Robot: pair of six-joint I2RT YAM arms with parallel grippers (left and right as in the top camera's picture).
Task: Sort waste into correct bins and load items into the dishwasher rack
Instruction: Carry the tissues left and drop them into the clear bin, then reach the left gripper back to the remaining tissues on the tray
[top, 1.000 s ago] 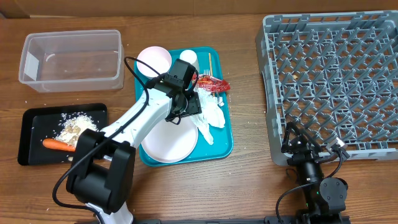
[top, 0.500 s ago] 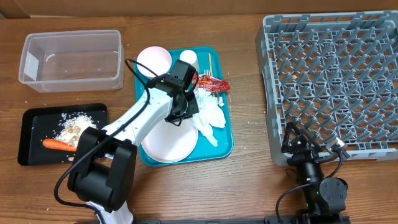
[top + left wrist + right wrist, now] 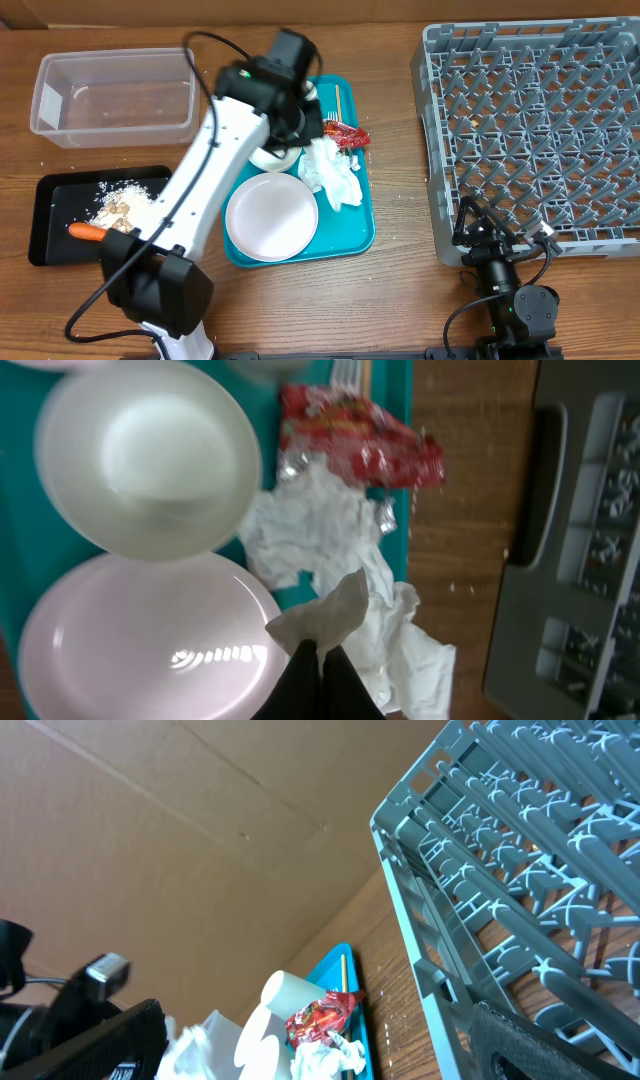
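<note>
From above, the left gripper (image 3: 289, 121) hangs over the far part of the teal plastic serving tray (image 3: 365, 232). Its fingers are hidden under the wrist in this view. The crumpled white tissue (image 3: 336, 172) lies on the tray just beside the gripper, touching the small red shiny wrapper (image 3: 346, 134). The large round white plate (image 3: 270, 216) sits at the near end of the tray, and a small white bowl (image 3: 262, 160) is partly covered by the arm. The clear rectangular plastic tub (image 3: 115, 95) stands on the wooden table (image 3: 400, 290), far left. The shallow black rectangular tray (image 3: 52, 215) nearer holds rice (image 3: 118, 200) and an orange carrot (image 3: 86, 232). The right gripper (image 3: 488, 228) rests at the near left corner of the large grey plastic grid rack (image 3: 540, 120).

In the left wrist view, the dark fingers (image 3: 305, 680) are pressed together on a corner of another tissue. This corner stands up above the plate rim, and the crumpled tissue lies on the tray below the wrapper.

In the right wrist view, the fingers (image 3: 545, 1040) stand wide apart with nothing between them. The rack fills the right side. On the tray, well apart from this gripper, are a small white cup (image 3: 283, 990), a thin wooden chopstick (image 3: 343, 970), the wrapper and the tissue.
</note>
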